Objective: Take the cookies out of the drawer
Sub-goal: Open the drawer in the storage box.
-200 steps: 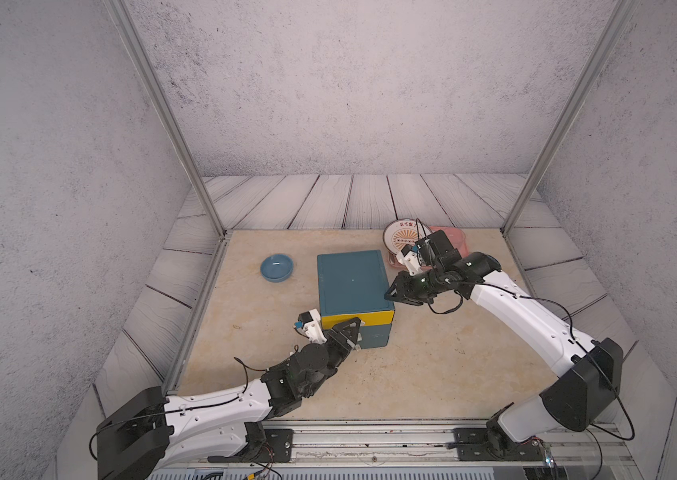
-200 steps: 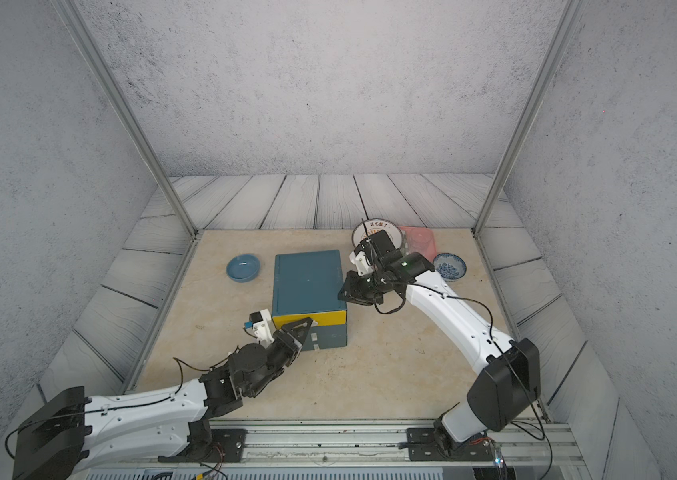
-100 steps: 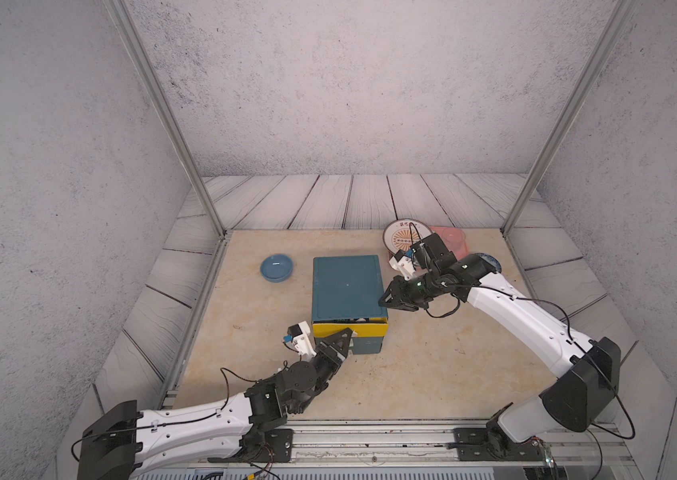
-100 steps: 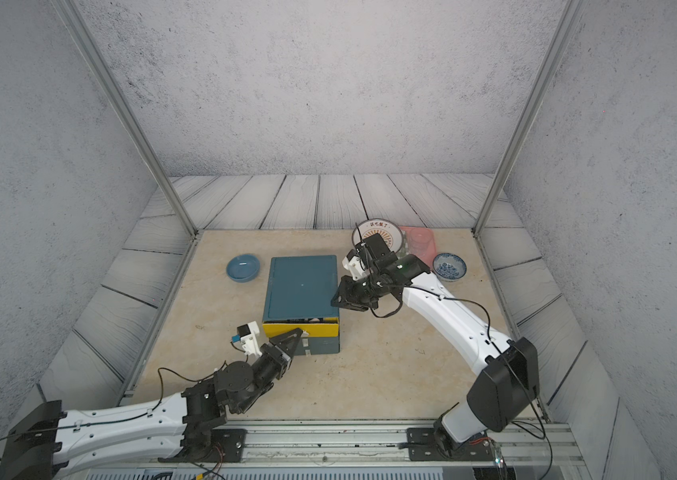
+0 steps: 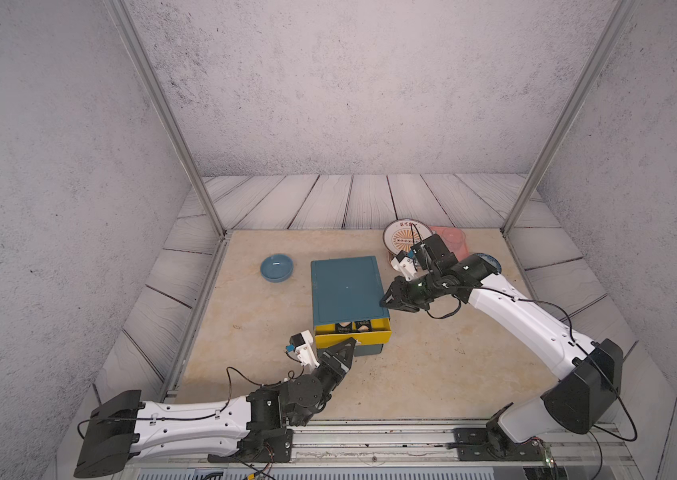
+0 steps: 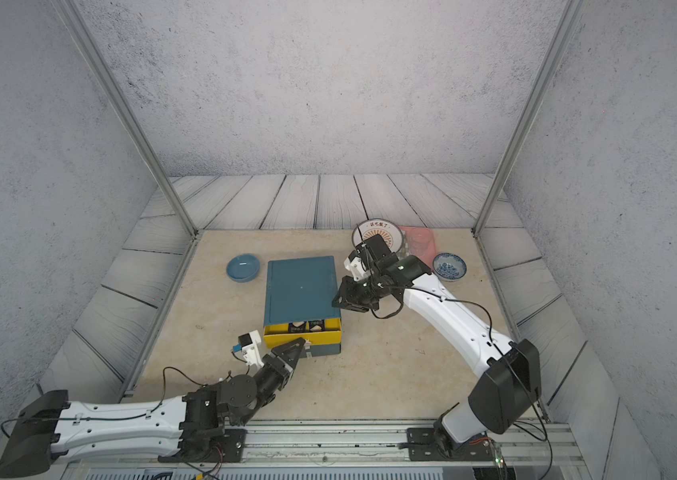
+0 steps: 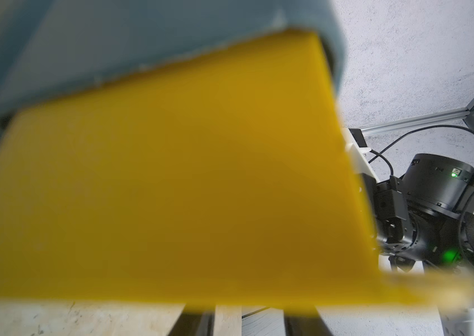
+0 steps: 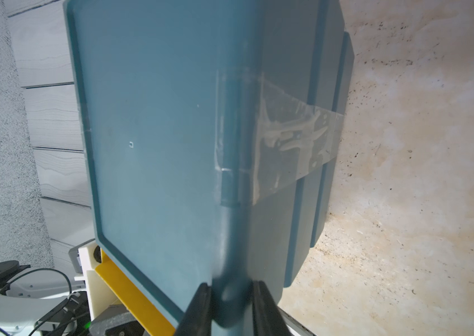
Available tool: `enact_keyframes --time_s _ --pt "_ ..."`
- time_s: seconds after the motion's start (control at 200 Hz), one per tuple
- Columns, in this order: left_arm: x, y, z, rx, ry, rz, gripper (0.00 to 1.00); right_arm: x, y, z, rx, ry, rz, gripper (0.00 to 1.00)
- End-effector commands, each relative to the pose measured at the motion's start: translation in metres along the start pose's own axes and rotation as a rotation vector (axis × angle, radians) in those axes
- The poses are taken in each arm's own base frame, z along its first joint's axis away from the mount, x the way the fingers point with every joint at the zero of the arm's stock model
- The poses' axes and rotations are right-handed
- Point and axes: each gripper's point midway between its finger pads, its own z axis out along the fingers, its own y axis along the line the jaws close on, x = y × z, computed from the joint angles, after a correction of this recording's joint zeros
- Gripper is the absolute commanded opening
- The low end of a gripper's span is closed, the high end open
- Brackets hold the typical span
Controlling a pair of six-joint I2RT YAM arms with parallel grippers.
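Observation:
A teal box (image 5: 347,289) stands mid-table in both top views, its yellow drawer (image 5: 353,336) pulled partly out toward the front. In the gap lie the cookies (image 5: 354,326), two dark packets with tan biscuit pictures (image 6: 306,326); anything deeper is hidden under the box top. My left gripper (image 5: 349,345) is shut on the drawer's front, which fills the left wrist view (image 7: 171,163) as a yellow blur. My right gripper (image 5: 386,300) is part open over the box's right rim, a finger on each side of it (image 8: 231,305).
A plain blue dish (image 5: 277,268) sits left of the box. Behind the right arm are a patterned plate (image 5: 401,237), a pink container (image 5: 453,239) and a blue patterned bowl (image 6: 449,266). Metal posts (image 5: 170,124) stand at the back corners.
My left gripper has drawn back toward the front edge, and the yellow drawer has slid out with it, baring the cookies. The right gripper has moved slightly toward the front with the box's rim.

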Motion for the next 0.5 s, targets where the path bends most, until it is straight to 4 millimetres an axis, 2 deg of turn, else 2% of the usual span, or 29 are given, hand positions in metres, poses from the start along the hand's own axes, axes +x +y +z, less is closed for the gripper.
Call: enact_keyframes --time_s 0.0,0.205,0.495 --pt "-0.006 0.016 -0.004 -0.060 -0.072 0.066 0.38 0.004 -0.025 -0.003 0.108 -0.021 0.053 0.27" --pt "0.000 0.025 -0.013 -0.087 -0.098 0.032 0.38 0.006 -0.024 -0.008 0.105 -0.039 0.066 0.27" --pt "0.022 0.018 -0.029 -0.089 -0.107 0.030 0.38 0.008 -0.024 -0.013 0.114 -0.047 0.056 0.27"
